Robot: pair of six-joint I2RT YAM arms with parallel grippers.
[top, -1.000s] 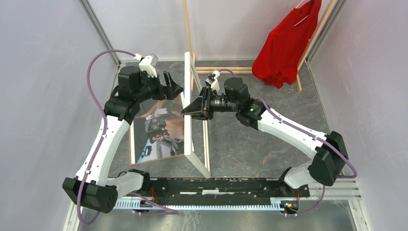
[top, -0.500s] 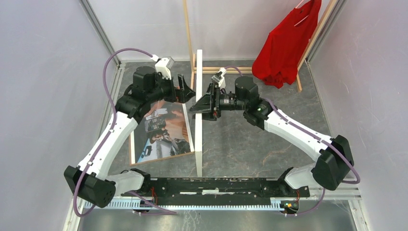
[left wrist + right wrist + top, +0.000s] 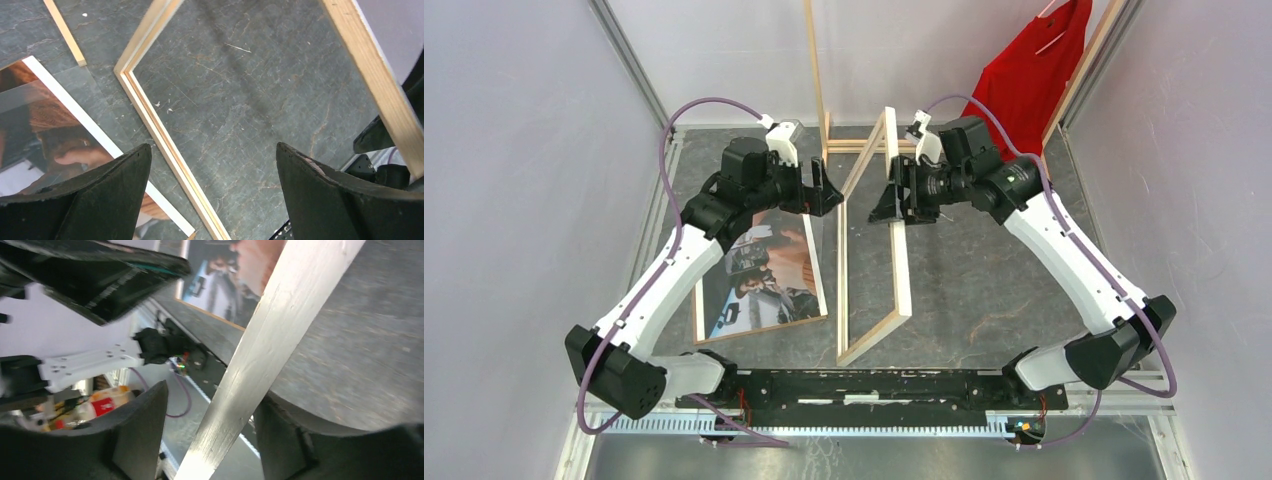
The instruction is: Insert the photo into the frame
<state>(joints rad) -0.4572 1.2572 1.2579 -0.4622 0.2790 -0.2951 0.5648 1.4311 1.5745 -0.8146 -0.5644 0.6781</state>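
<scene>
- The frame (image 3: 902, 270) is seen as an open rectangle of four slim rails in pale raw wood. One is counted, at the centre of the top view. Its left long rail is down on the table (image 3: 984, 290) and its right rail is tipped up.
- The photo (image 3: 764, 275) is laid flat, left of centre. It's a glossy print in brown and orange tones with a white edge. One is counted, just beside the frame's low rail and not in it yet.
- The table is dark grey and veined, kinda like slate.
- In the upper right, one red shirt (image 3: 1019, 95) is hung on one light wooden rack (image 3: 815, 60).
- Two arms are counted, white shells with black joints. Both are bent at the elbow and stretched in from the bottom corners toward the middle.
- The right gripper (image 3: 892, 200) is closing on the frame's raised rail, which is seen running between its fingers in the wrist view.
- The left gripper (image 3: 826, 188) is spread wide with nothing gripped, pointed mostly sideways near the frame's far corner. Its fingers (image 3: 110, 190) are black and wedge-shaped.
</scene>
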